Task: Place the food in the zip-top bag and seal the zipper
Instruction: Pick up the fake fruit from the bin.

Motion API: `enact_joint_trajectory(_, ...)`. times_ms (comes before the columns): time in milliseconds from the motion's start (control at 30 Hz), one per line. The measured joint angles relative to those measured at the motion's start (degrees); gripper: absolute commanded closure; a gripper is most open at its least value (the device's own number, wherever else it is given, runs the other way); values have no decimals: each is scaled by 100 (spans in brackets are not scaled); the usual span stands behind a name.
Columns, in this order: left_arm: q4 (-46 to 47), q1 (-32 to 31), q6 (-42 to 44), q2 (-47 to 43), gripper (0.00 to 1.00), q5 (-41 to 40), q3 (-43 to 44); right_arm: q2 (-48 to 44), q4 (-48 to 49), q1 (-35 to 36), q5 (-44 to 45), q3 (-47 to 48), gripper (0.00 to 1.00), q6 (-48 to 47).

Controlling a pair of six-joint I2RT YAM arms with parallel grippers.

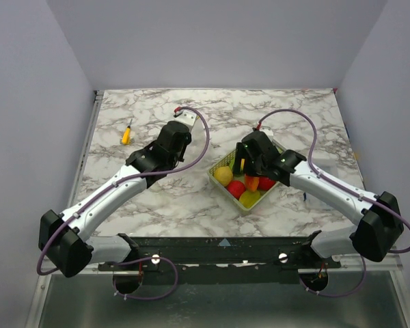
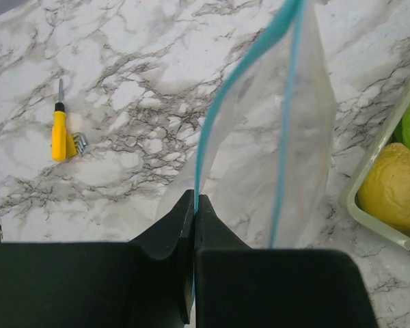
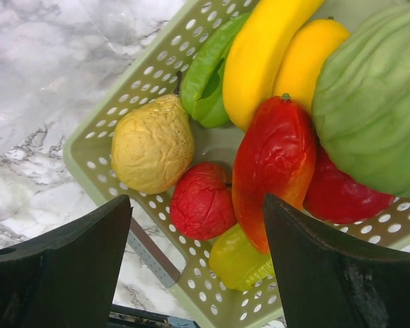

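Hovering spread wide over the glossy plastic toy food (image 3: 273, 164) in the pale-green mesh basket (image 3: 89, 147), right of worktop (image 1: 191, 198) centre, the right pincer (image 3: 197, 205) should next descend and grasp one piece; the left pincer (image 2: 193, 205) clamps the light-blue zipper (image 2: 212, 123) of the clear zip-top bag (image 2: 260, 157).

Quick rundown of the surfaces you've got: the table (image 2: 123, 41) is a smooth marble-look top. The bag (image 2: 260, 150) is thin clear plastic, crinkly and slightly shiny, with a smooth light-blue plastic strip (image 2: 281, 24) along its mouth. The basket (image 3: 140, 89) is matt pale-green plastic full of holes. The toy banana (image 3: 266, 48) is smooth, glossy plastic, while the pale yellow fruit (image 3: 152, 143) looks wrinkly and duller. The screwdriver (image 2: 59, 133) has a yellow plastic handle and a bare metal shaft.
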Motion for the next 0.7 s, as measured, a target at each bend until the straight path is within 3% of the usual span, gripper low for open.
enact_joint_trajectory(467,151,0,-151,459,100,-4,74,-2,-267,48,514,-61,20,393)
enact_joint_trajectory(700,-570,0,-107,603,100,-1163,850,-192,-345,122,522,-107,18,398)
